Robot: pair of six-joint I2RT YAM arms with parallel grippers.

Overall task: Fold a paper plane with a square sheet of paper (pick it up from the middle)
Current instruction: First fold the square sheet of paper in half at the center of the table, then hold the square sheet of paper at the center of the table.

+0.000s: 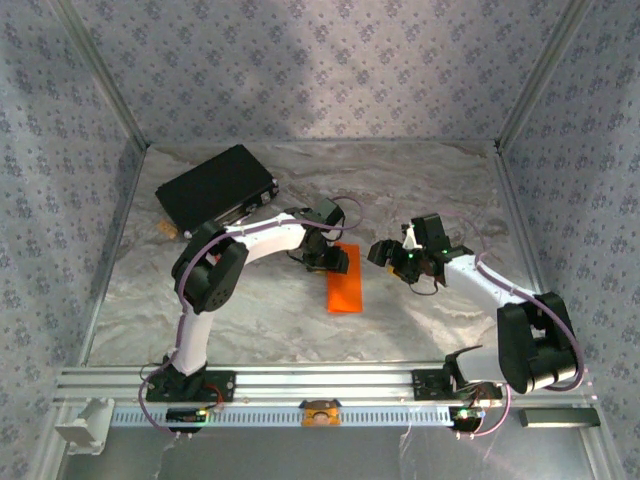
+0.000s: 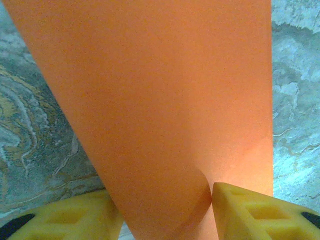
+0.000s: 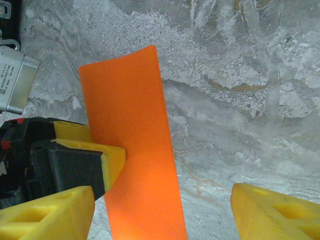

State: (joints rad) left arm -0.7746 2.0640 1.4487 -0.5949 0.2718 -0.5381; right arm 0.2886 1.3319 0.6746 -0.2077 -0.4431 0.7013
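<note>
1. A pale module (image 3: 15,80) at 9 o'clock in the right wrist view carried a label, but its print was too small to read.
2. The top view showed a black case (image 1: 215,187) at 10 o'clock from the orange paper (image 1: 345,282), which lay mid-surface (image 1: 250,310). The right wrist view showed the paper's far edge curling up.
3. The left fingers (image 2: 255,212) stood part open at the paper's left long edge, one on top of it.
4. The right fingers (image 3: 275,212) were spread wide at the paper's 2 o'clock and held nothing.

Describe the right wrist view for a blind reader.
A folded orange paper strip lies on a grey marbled table, the left hand's yellow fingers at one long edge. The right hand's yellow fingers stand apart along the bottom.
</note>
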